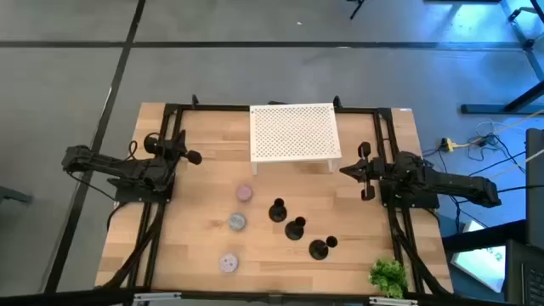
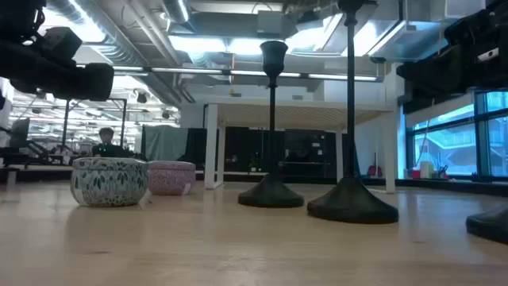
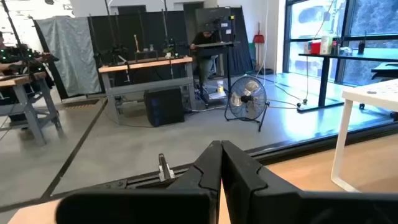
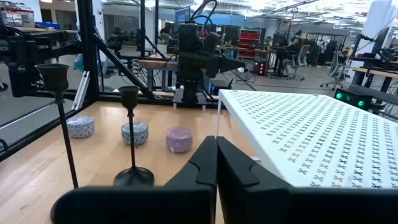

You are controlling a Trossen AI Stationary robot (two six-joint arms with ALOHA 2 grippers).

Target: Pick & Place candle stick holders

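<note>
Table [image 1: 195, 246]: wood — framed by black rails.
Holders [image 1: 295, 228]: three set mid-table, apart.
Left gripper [image 1: 194, 157]: closed, empty — at left edge.
Right gripper [image 1: 343, 170]: closed, empty, beside stand [image 1: 293, 132].

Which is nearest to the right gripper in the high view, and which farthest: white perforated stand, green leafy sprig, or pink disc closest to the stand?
From the right gripper, at the table's right edge:
1. White perforated stand, at the back centre.
2. Pink disc, left of centre.
3. Green leafy sprig, front right corner.
</note>
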